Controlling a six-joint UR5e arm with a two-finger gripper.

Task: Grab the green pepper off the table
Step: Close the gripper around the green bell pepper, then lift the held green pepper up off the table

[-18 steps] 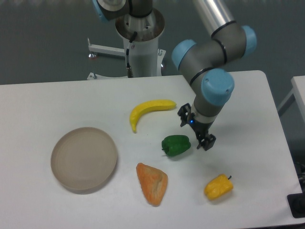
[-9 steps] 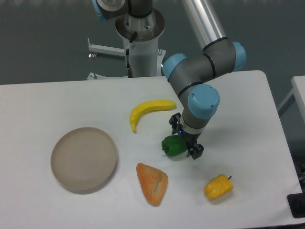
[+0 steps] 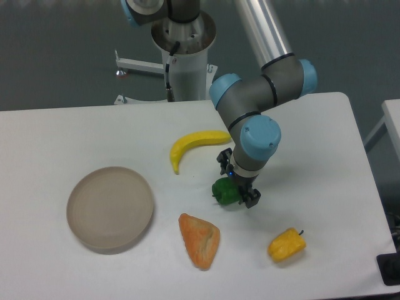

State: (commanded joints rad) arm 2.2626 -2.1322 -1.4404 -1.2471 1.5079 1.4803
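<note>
Where the white counter (image 3: pixel 75 134) runs nearest, an orange lumpy food item (image 3: pixel 200 240) and a yellow pepper (image 3: pixel 287 245) lie well apart. Farther back, at the centre, the green pepper (image 3: pixel 224 191) rests on the counter with the tool (image 3: pixel 238 183) over it, fingers spread either side. A round plate (image 3: pixel 110 208) sits left; a banana (image 3: pixel 195 145) lies beyond.

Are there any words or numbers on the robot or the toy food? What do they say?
None: no words, numbers or labels can be read on the robot arm, the green pepper, the banana, the yellow pepper, the plate or the table.
</note>
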